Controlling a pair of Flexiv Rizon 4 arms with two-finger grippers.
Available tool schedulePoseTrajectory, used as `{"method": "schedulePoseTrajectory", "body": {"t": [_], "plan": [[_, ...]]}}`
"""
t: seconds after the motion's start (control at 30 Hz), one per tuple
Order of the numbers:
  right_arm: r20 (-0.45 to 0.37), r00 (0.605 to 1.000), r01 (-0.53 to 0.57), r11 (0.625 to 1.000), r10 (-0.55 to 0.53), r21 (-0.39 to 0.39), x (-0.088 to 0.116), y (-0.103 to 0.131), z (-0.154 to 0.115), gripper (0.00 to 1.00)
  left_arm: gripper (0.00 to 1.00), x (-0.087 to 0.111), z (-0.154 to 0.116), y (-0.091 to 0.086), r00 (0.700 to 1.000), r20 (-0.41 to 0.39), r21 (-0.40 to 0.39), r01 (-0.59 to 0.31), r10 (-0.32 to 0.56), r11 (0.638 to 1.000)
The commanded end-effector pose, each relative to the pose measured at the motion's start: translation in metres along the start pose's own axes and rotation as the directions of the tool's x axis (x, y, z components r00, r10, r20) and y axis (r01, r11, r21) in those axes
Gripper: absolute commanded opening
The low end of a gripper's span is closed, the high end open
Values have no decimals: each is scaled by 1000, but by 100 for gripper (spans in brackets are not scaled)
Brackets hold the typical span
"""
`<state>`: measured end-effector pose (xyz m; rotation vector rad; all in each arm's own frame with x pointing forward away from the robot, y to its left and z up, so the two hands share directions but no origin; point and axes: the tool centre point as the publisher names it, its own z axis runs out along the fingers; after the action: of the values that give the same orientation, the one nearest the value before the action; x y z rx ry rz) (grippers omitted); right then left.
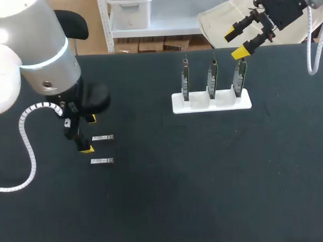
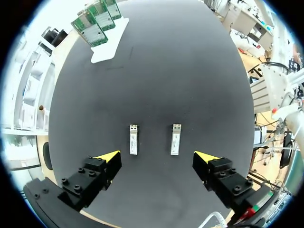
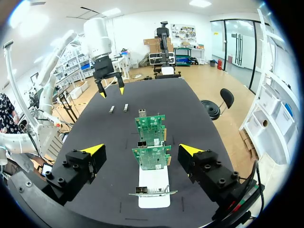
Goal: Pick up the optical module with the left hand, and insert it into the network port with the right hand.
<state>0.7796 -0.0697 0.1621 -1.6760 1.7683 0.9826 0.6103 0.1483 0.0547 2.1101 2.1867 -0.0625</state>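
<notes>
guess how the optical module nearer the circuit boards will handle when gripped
Probably stiff: the optical module looks like a small metallic bar. Likely light, so an uneven touch from the left fingers could skid it across the table. It lies flat and boxy, so rolling seems unlikely.

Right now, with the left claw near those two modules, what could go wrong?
1. The two optical modules lie side by side just ahead of the open left claw. Closing could catch the wrong one or nudge its neighbour.
2. The open right claw hangs close to the circuit boards standing upright in the white stand. A careless move might strike one.
</notes>
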Motion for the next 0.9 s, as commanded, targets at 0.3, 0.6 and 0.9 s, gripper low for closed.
{"method": "schedulePoseTrajectory", "body": {"t": [0.3,0.6,0.9], "plan": [[2,1000,2,1000,-2,5,1,2,0,100,100,0,22,30,999,-34,44,-15,16,999],[2,1000,2,1000,-2,5,1,2,0,100,100,6,37,36,991,-131,70,18,-9,997],[2,1000,2,1000,-2,5,1,2,0,100,100,4,44,38,993,-120,71,33,-24,997]]}}
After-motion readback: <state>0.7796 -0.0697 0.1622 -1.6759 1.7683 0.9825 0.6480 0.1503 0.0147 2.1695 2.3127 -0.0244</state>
